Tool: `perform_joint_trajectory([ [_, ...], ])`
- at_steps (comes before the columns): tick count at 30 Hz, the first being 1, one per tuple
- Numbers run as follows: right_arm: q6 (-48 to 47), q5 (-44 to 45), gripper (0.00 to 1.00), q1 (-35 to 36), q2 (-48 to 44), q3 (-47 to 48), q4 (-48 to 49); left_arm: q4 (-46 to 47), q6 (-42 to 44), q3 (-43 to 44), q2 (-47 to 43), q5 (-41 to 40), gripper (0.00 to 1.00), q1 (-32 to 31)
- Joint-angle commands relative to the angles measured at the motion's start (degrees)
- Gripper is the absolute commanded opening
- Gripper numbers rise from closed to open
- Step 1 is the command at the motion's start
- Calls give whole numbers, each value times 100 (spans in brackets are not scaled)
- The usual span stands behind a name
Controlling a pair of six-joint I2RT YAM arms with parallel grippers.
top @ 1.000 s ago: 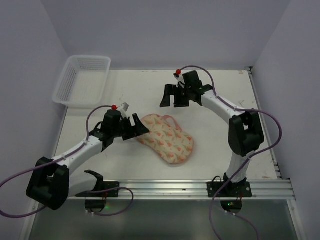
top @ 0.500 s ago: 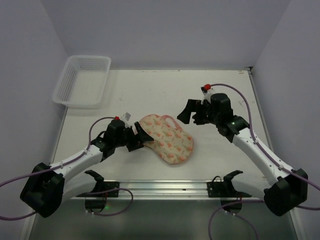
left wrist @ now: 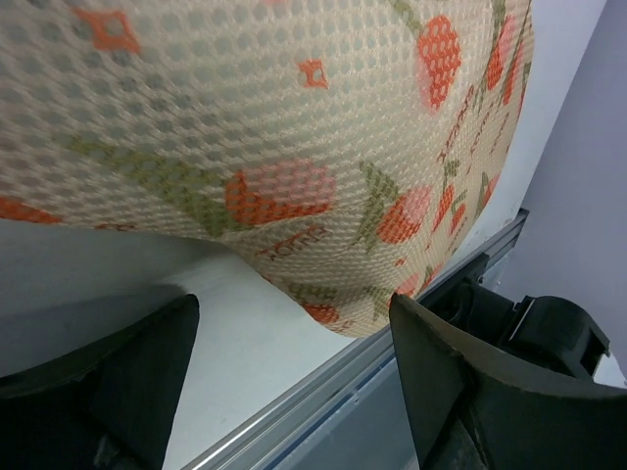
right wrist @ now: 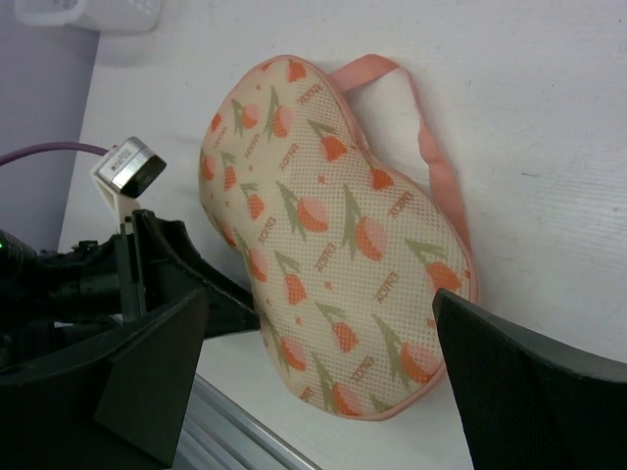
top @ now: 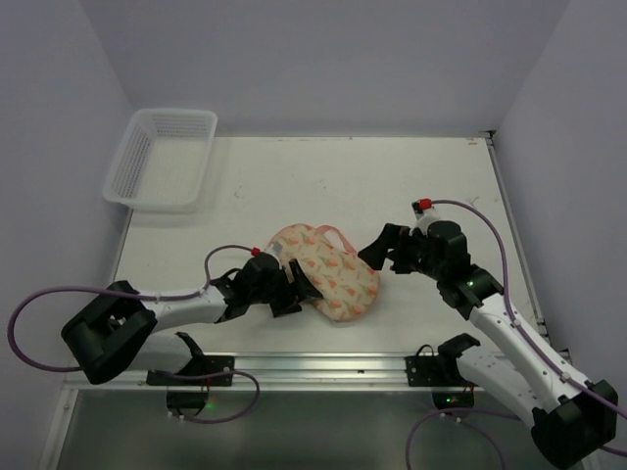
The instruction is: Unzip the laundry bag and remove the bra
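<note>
The laundry bag (top: pixel 325 267) lies shut on the table, an oval cream pouch with orange-pink print, pink trim and a pink loop (top: pixel 338 235). The bra is hidden. My left gripper (top: pixel 302 291) is open and low against the bag's near-left edge. In the left wrist view the bag (left wrist: pixel 294 137) fills the top, just above the spread fingers (left wrist: pixel 460 382) of the gripper (left wrist: pixel 294 372). My right gripper (top: pixel 380 257) is open and empty, close to the bag's right end. The right wrist view shows the bag (right wrist: pixel 333 245) between its fingers (right wrist: pixel 534 387), with the gripper (right wrist: pixel 323 392) near.
A white lattice basket (top: pixel 162 157) stands at the far left corner and shows in the right wrist view (right wrist: pixel 88 12). The metal rail (top: pixel 392 367) runs along the table's near edge, close behind the bag in the left wrist view (left wrist: pixel 323 401).
My left gripper has slid right along the bag's near-left edge toward the rail. My right arm has swung from the back of the table down to the bag's right end.
</note>
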Motion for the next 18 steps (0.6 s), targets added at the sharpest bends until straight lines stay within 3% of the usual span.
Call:
perform_joint_trajectory([
  [1, 109, -3, 99, 17, -189, -170, 421, 495, -619, 55, 135, -723, 81, -280],
  [7, 30, -144, 99, 17, -338, -373, 562, 1224, -946, 178, 828, -988, 73, -561],
  [9, -66, -100, 99, 17, -443, -426, 544, 1383, -981, 239, 978, -979, 64, -570],
  [12, -154, -30, 99, 25, -610, -593, 518, 1437, -1008, 529, 1172, -1067, 40, -570],
  [15, -198, 31, 99, 34, -734, -812, 579, 1235, -894, 985, 1286, -1164, 9, -562],
  [18, -146, 14, 99, 69, -857, -1093, 710, 928, -780, 1495, 1383, -1401, 0, -500],
])
